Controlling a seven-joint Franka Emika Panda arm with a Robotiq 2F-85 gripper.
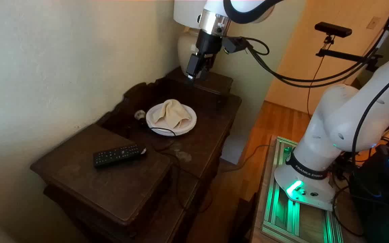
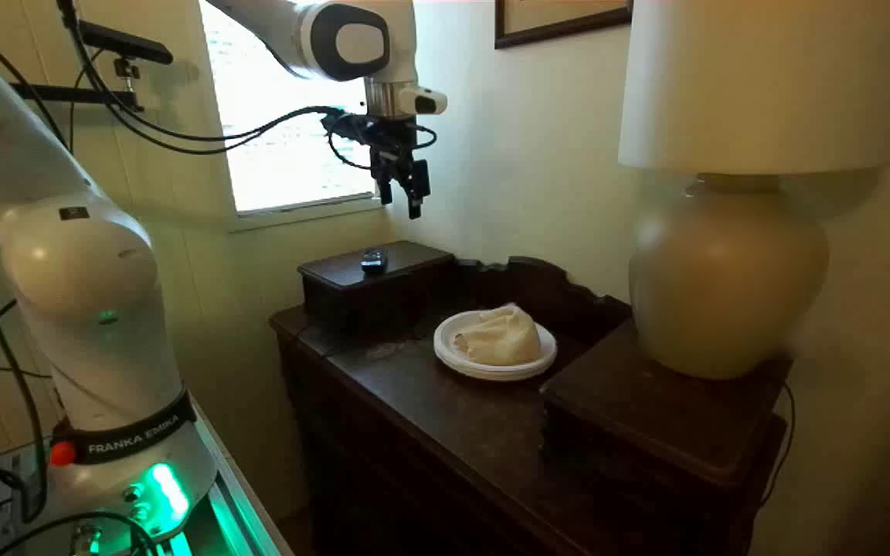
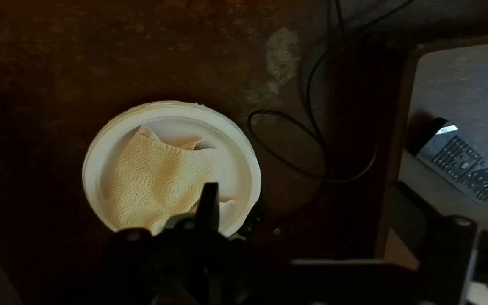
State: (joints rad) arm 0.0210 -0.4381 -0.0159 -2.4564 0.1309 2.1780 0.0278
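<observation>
My gripper (image 1: 195, 77) is open and empty, raised in the air above the dresser. In an exterior view its two fingers (image 2: 400, 207) hang down with a gap between them. In the wrist view the fingers (image 3: 305, 186) stand wide apart, dark and partly in shadow. Below lies a stack of white plates (image 1: 191, 125), also seen in the wrist view (image 3: 246, 169). A crumpled cream cloth (image 1: 173, 113) rests on the top plate; it also shows in the other views (image 2: 501, 338) (image 3: 159, 178). The gripper touches neither.
A black remote (image 1: 118, 155) lies on the raised side box (image 1: 127, 192) of the dark dresser (image 2: 445, 432). A lamp (image 2: 727, 270) stands on the opposite raised box. A black cable (image 3: 286, 156) loops beside the plates. A small round-ended object (image 1: 140, 115) lies by the plates. A wall runs behind.
</observation>
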